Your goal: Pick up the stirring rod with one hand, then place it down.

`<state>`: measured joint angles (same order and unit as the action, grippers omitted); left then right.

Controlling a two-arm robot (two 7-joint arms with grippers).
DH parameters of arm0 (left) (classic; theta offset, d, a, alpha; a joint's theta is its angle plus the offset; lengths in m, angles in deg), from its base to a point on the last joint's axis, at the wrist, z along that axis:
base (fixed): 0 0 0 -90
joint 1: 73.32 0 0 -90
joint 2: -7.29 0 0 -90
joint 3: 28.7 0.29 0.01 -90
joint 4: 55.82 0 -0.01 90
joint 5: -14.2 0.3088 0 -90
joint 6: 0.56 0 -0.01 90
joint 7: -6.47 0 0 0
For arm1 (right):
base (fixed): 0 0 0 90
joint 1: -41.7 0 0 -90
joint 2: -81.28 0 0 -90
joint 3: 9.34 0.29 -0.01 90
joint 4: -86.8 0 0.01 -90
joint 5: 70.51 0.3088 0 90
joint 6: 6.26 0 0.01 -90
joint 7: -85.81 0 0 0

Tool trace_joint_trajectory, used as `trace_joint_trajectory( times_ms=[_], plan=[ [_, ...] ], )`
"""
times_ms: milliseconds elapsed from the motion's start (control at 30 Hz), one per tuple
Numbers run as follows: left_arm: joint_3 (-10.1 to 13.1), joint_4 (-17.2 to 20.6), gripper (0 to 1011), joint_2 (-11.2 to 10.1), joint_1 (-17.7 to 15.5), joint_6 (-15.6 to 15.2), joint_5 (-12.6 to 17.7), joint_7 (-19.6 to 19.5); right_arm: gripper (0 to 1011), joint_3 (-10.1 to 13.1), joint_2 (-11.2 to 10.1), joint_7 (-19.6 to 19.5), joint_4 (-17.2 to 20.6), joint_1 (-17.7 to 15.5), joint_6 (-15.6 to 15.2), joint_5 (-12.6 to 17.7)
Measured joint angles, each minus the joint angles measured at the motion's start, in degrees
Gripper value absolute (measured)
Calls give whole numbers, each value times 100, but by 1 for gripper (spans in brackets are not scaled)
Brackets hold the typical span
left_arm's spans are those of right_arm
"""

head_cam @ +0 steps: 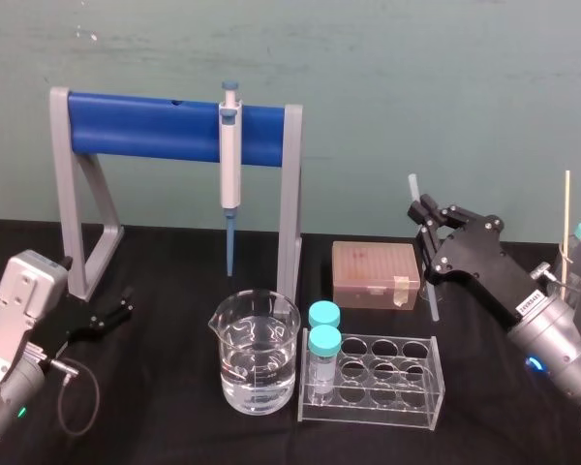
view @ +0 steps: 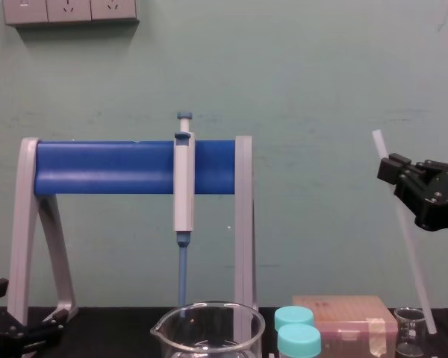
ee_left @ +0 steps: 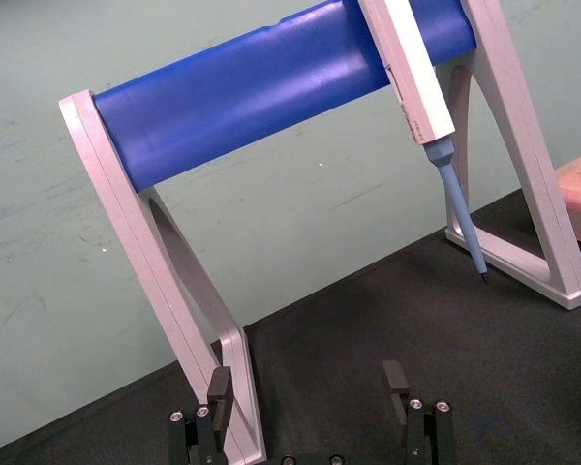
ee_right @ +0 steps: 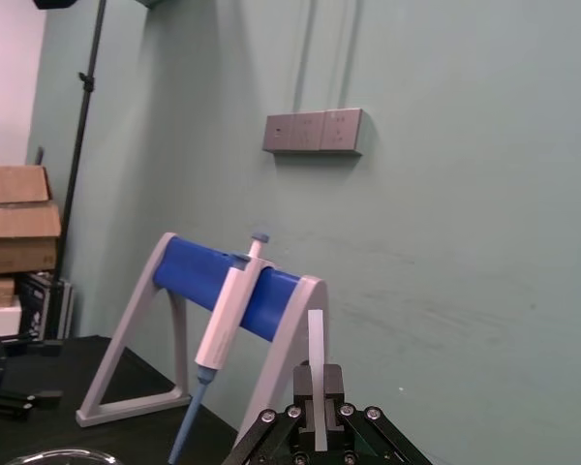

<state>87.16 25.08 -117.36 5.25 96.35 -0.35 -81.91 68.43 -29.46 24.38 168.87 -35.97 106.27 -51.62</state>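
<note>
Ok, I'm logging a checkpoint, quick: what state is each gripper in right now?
Left gripper: jaws open, holding nothing, low by the pipette stand.
Right gripper: jaws shut on the stirring rod, held raised.

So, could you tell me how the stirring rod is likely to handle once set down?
The rod looks stiff: gripped near its top by the right gripper, it runs straight, tilted, without sag. Thin and apparently round, it would probably roll if laid flat. Smooth-looking, it might slip. The left gripper sits open by the stand.
</note>
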Motion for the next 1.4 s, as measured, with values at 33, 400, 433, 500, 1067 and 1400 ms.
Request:
trace_joint_trajectory(
  times_ms=[33, 400, 433, 500, 1067, 1400],
  plan=[
    [0, 0, 1000, 0, 0, 0, 0, 0, 58, -7, 0, 13, 4, 0, 2, 0],
    [0, 0, 1000, 0, 0, 0, 0, 0, 58, -124, -14, 162, 57, -11, 25, 39],
    [0, 0, 1000, 0, 0, 0, 0, 0, 58, -129, -18, 168, 63, -13, 25, 44],
    [0, 0, 1001, 0, 0, 0, 0, 0, 58, -144, -25, 184, 77, -18, 25, 59],
    [0, 0, 1000, 0, 0, 0, 0, 0, 58, -240, -91, 294, 142, -71, -13, 196],
    [0, 0, 1000, 0, 0, 0, 0, 0, 58, -273, -106, 297, 149, -114, -63, 268]
  ],
)
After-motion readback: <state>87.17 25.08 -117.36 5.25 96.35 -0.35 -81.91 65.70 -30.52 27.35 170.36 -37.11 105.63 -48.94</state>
